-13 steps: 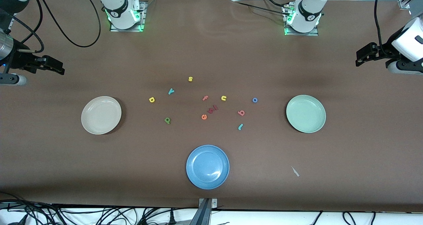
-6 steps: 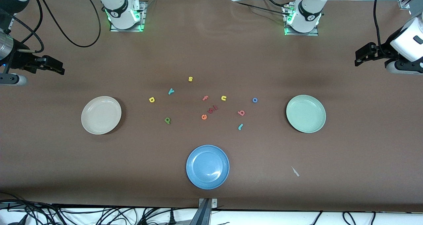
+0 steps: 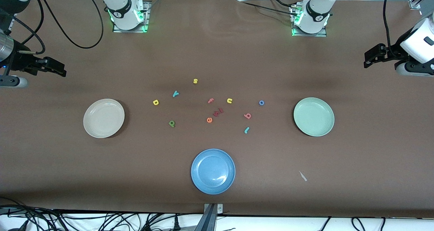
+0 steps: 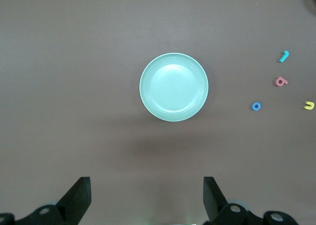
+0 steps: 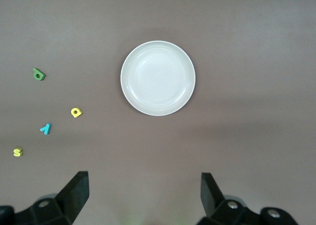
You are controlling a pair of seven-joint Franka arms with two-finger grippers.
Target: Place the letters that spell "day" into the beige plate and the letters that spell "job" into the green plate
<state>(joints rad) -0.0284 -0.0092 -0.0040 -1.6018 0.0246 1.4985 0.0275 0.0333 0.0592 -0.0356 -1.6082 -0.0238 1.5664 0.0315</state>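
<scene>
The 6 wanted letters lie flat on the brown table [image 3: 217, 54], all between the 2 target plates; the yellow round-bowled letter [image 3: 155, 102], the teal "y" [image 3: 175, 94] and the green stemmed letter [image 3: 172, 123] sit toward the beige plate [image 3: 103, 118], while the blue "o" [image 3: 261, 102], the pink-red "b" [image 3: 248, 115] and the teal "j" [image 3: 247, 130] sit toward the green plate [image 3: 313, 116]. Both plates hold nothing yet.

These look like thin foam pieces — light, soft, a little springy, and so low that fingertips would have to come right down to the tabletop; a pinch across a stem or across the ring's outer edge seems the safest hold, and a hard squeeze would likely deform or flick them.

Each wanted letter stands apart from its neighbours, so there is room to descend; the tight spot is the middle, where the orange "e" [image 3: 209, 120] lies close to a dark red piece [image 3: 218, 112], with the pink "f" [image 3: 210, 100] and yellow "u" [image 3: 229, 100] near; the blue plate [image 3: 213, 171] lies nearer the camera, out of the way.

The left gripper [image 3: 370, 58] hangs over the table's left-arm end, fingers spread wide, holding nothing; the right gripper [image 3: 56, 69] likewise over the right-arm end.
</scene>
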